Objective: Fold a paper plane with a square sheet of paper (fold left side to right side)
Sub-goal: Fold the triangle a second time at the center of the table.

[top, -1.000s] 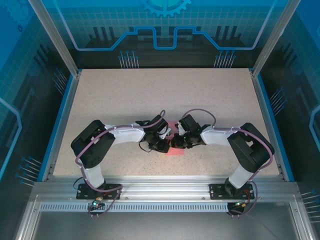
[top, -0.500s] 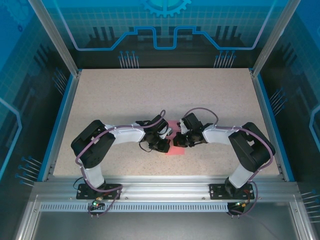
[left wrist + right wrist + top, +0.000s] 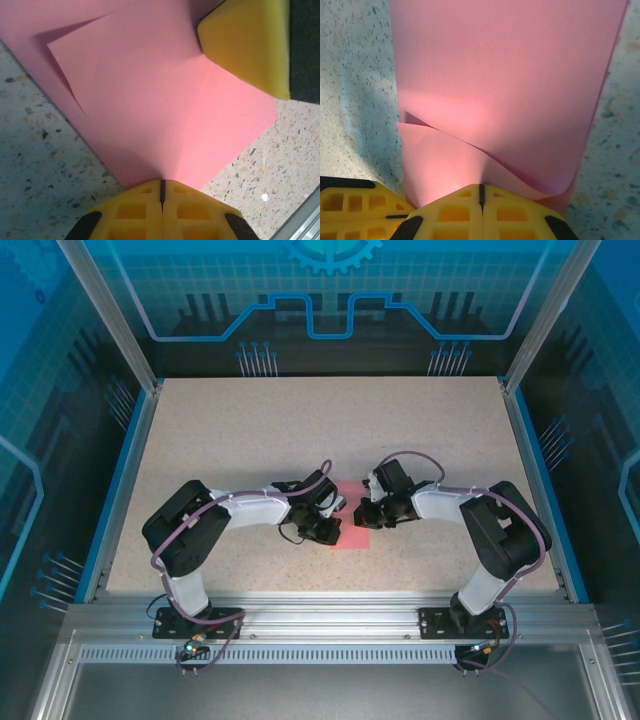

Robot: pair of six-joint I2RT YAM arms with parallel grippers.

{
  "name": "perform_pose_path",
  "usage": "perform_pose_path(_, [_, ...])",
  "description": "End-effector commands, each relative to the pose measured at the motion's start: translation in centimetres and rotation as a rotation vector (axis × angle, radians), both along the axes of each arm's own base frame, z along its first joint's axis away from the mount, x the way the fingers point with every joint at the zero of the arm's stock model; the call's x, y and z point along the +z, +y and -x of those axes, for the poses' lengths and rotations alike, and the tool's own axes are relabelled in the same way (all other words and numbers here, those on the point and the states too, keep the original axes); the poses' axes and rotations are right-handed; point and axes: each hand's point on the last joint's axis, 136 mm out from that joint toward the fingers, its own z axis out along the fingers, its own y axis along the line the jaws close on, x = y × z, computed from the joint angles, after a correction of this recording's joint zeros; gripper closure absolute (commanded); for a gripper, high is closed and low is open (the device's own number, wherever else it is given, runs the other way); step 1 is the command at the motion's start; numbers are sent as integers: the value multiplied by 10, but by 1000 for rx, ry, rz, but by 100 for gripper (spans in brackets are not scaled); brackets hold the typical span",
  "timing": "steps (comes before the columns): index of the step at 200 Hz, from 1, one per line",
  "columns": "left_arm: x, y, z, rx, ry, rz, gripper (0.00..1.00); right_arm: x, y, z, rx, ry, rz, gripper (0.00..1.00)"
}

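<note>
Scanning now: no readable text, brand or number anywhere. Only sign: half gear emblem (image 3: 333,252), 12 o'clock, on blue back panel (image 3: 200,290), circuit-line pattern around it.

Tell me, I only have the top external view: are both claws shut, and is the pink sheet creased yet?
Observer: From the left wrist, the left claw is shut, its tips meeting at the edge of the square sheet of paper.
Operator: And the right one?
Observer: The right claw is shut too, tips at the sheet's near edge.
Operator: Creased?
Observer: Not flat; the right wrist shows one layer curling over loosely, its bend rounded.
</note>
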Motion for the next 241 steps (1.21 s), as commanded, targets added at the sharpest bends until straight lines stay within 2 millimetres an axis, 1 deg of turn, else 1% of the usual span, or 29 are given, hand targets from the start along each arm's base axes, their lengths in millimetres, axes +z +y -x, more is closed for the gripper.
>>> perform_pose_path(1, [-20, 21, 18, -18, 59, -112, 97, -12, -28, -15, -56, -7, 89, 100])
perform_pose_path(85, [-21, 20, 18, -23, 57, -115, 97, -11, -55, -36, -99, -7, 80, 99])
perform_pose_path(112, [-19, 20, 18, -24, 49, -113, 97, -4, -63, -43, -116, -24, 75, 99])
perform_pose_path(128, [-18, 19, 19, -26, 44, -114, 96, 6, -63, -46, -120, -45, 63, 99])
perform_pose_path(135, [-17, 19, 18, -26, 40, -110, 96, 13, -60, -47, -119, -56, 48, 99])
perform_pose_path(153, [-16, 18, 18, -29, 35, -111, 96, 26, -52, -42, -111, -76, 14, 99])
perform_pose_path(168, [-15, 17, 18, -30, 30, -107, 96, 33, -39, -32, -91, -83, -20, 99])
perform_pose_path(180, [-15, 17, 18, -30, 28, -107, 96, 37, -25, -23, -68, -77, -59, 99])
perform_pose_path(202, [-14, 16, 17, -30, 25, -104, 96, 36, -1, -7, -35, -54, -114, 99])
perform_pose_path(215, [-14, 16, 18, -32, 25, -105, 96, 34, 11, -1, -15, -42, -133, 99])
perform_pose_path(230, [-13, 15, 16, -33, 21, -102, 96, 28, 21, 4, 7, -23, -138, 99])
perform_pose_path(241, [-13, 14, 17, -33, 22, -103, 96, 22, 25, 6, 14, -8, -135, 99])
